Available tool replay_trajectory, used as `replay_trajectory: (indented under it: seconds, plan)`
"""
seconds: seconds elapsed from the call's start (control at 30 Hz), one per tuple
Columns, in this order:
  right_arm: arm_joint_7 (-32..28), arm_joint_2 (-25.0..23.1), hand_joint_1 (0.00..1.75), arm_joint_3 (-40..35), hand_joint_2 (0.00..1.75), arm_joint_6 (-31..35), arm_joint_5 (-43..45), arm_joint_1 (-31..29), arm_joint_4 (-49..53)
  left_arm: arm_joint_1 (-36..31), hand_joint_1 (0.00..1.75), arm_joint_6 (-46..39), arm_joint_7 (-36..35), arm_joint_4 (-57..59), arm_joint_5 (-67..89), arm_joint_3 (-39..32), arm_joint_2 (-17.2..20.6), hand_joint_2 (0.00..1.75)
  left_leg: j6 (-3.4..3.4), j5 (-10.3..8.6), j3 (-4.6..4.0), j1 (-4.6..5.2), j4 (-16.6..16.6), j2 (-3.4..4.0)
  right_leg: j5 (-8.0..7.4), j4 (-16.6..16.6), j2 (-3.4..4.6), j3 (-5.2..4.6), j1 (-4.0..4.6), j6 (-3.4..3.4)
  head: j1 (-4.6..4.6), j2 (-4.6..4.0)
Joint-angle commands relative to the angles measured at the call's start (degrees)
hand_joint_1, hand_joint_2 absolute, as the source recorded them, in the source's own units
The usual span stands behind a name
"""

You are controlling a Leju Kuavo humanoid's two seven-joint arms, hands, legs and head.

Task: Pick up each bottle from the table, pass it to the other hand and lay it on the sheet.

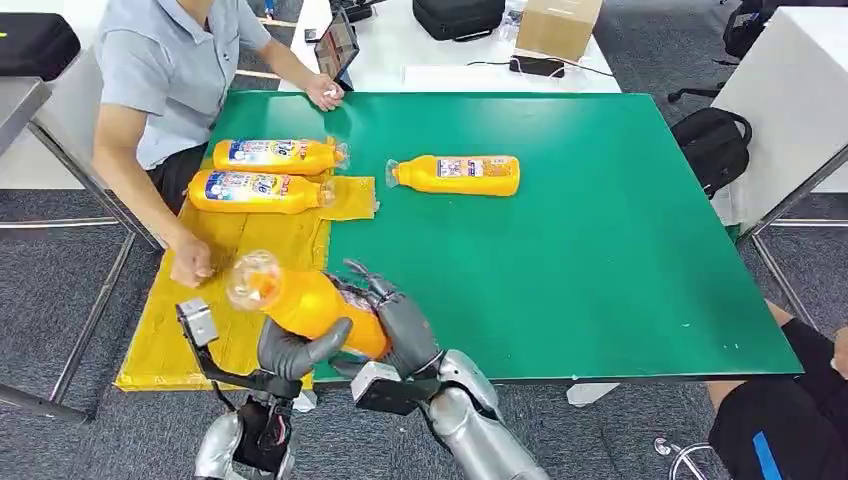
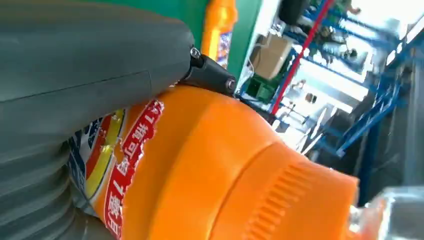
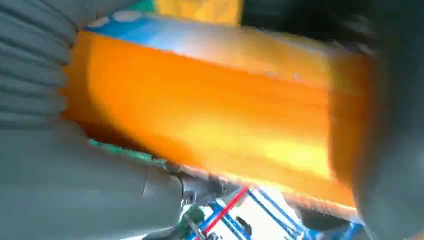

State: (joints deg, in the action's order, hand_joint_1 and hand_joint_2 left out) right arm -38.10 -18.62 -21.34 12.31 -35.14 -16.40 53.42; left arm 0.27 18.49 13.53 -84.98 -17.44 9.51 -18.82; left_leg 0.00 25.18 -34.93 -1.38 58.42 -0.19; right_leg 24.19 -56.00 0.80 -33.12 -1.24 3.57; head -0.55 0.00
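Passing an orange bottle (image 1: 305, 305) from one hand to the other, at the near edge of the table.

Tilted, with its clear cap pointing away to the left, the bottle hangs above the seam between the yellow sheet (image 1: 175, 340) and the green table (image 1: 600, 250), with both hands on it: the right hand (image 1: 395, 325) is opening at its base end, and the left hand (image 1: 295, 350) curls its thumb round the body from below. Judging by this, the handover step is in hand; next the right hand would have to move clear, and the left would carry the bottle over the sheet. Two bottles (image 1: 265, 175) already lie there side by side, a third bottle (image 1: 455, 175) waits on the green, and a seated person's hand (image 1: 190, 265) rests on the sheet's edge.
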Motion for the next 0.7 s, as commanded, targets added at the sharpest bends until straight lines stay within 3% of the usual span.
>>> replay_trajectory:
  seconds: [0.03, 0.13, 0.17, 0.23, 0.33, 0.43, 0.5, 0.6, 0.7]
  plan:
    - [-1.90, 4.83, 0.00, -15.50, 0.00, 3.59, 4.67, -1.92, 5.21, -5.63, 1.75, -3.07, -2.25, 7.10, -0.29, -4.39, 1.16, 1.75, 0.09, 0.00, 0.15, 0.02, -0.04, -0.08, 0.05, -0.01, -0.16, 0.17, 0.02, -0.18, -0.04, 0.00]
    - [-1.90, 4.83, 0.00, -15.50, 0.00, 3.59, 4.67, -1.92, 5.21, -5.63, 1.75, -3.07, -2.25, 7.10, -0.29, -4.39, 1.16, 1.75, 0.10, -0.01, 0.10, 0.03, -0.05, 0.02, 0.01, 0.01, -0.05, 0.13, 0.00, -0.12, -0.07, 0.00]
    - [-1.90, 9.26, 0.00, -24.53, 0.00, 8.45, 8.27, -3.34, 10.95, -8.02, 1.75, -5.03, -2.82, 9.39, 0.87, -4.61, 2.11, 1.75, 0.10, -0.01, 0.12, 0.04, -0.06, 0.02, 0.02, 0.01, -0.05, 0.15, -0.01, -0.13, -0.04, 0.00]
    - [-1.90, 11.11, 0.00, -29.68, 0.00, 11.47, 7.83, -4.43, 11.27, -12.52, 1.75, -7.88, -1.55, 13.87, 3.29, -6.54, 4.62, 1.75, 0.08, -0.06, 0.00, 0.02, -0.02, -0.04, -0.01, -0.02, -0.10, 0.06, 0.00, -0.12, -0.02, 0.00]
    - [-1.90, 10.09, 0.00, -29.20, 0.00, 12.80, 4.04, -4.19, 9.26, -15.91, 1.75, -7.80, -1.49, 16.12, 4.45, -9.68, 8.64, 1.75, 0.11, -0.14, 0.05, 0.03, -0.11, -0.09, -0.04, 0.02, -0.18, 0.13, 0.00, -0.18, -0.07, 0.00]
    - [-1.90, 10.43, 0.00, -27.89, 0.00, 12.67, 4.78, -4.19, 9.48, -16.54, 1.75, -7.01, -1.47, 16.03, 6.05, -11.13, 10.26, 1.75, 0.03, -0.14, 0.16, 0.07, -0.16, 0.10, -0.06, -0.01, 0.02, 0.14, -0.03, -0.19, -0.27, 0.00]
    - [-1.90, 11.30, 0.00, -27.91, 0.00, 13.49, 5.70, -4.32, 10.75, -16.62, 1.75, -8.57, -0.76, 14.68, 9.89, -11.32, 11.08, 1.75, -0.05, -0.15, 0.32, 0.01, -0.19, 0.24, -0.02, -0.12, 0.02, 0.15, 0.06, -0.33, 0.10, 0.00]
    - [-1.90, 11.85, 0.00, -27.88, 0.00, 14.02, 5.33, -3.99, 11.64, -17.26, 1.75, -10.45, -1.49, 13.56, 14.16, -11.92, 11.19, 1.75, -0.05, -0.28, -0.12, -0.07, 0.00, -0.29, 0.05, -0.26, -0.35, -0.14, 0.09, -0.18, 0.00, 0.00]
    - [-1.90, 11.41, 0.00, -27.24, 0.00, 14.93, 2.82, -3.73, 11.21, -17.91, 1.75, -12.39, -2.01, 13.64, 19.23, -12.30, 11.39, 1.75, -0.07, -0.29, -0.08, -0.06, -0.02, -0.11, 0.01, -0.25, -0.25, -0.13, 0.07, -0.17, 0.04, 0.00]
